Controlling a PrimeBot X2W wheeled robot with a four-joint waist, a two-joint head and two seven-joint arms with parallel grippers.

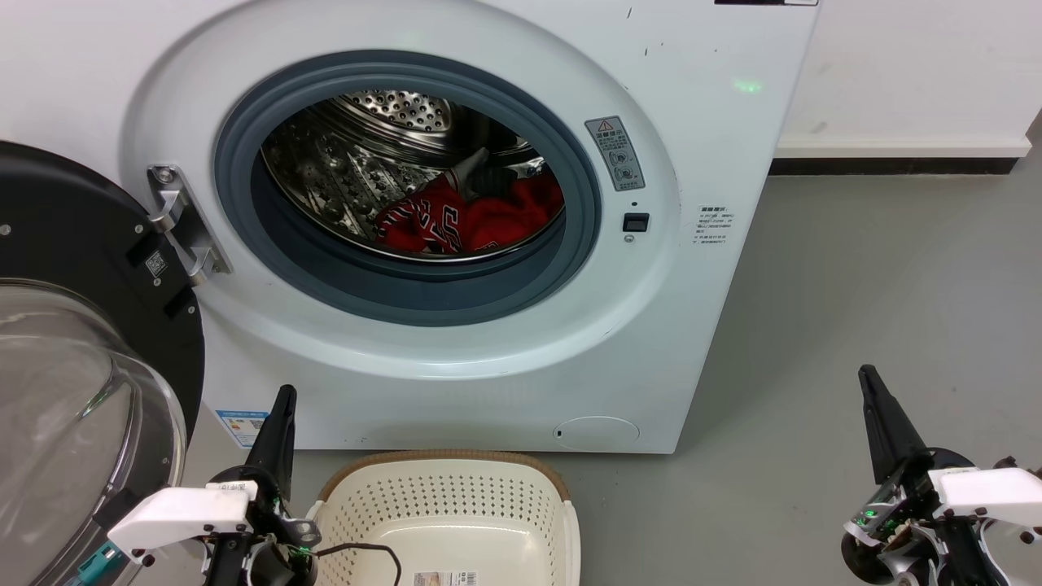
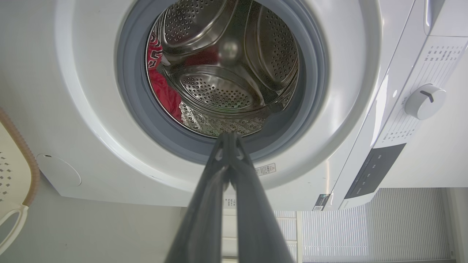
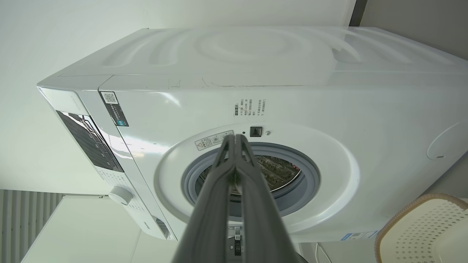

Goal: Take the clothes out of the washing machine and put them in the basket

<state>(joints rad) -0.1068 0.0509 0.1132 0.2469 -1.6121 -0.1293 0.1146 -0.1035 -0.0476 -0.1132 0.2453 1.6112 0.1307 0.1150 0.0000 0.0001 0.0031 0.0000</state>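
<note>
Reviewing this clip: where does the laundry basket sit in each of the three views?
Head view: the basket is at bottom centre, in front of the washing machine.
Left wrist view: the basket is at the left edge, partly cut off.
Right wrist view: the basket is in the lower right corner.
Shared landmark: the grey door ring.

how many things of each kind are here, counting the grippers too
washing machine: 1
basket: 1
clothes: 2, one red and one dark, jersey and plain cloth
grippers: 2, left gripper and right gripper
total: 6
</note>
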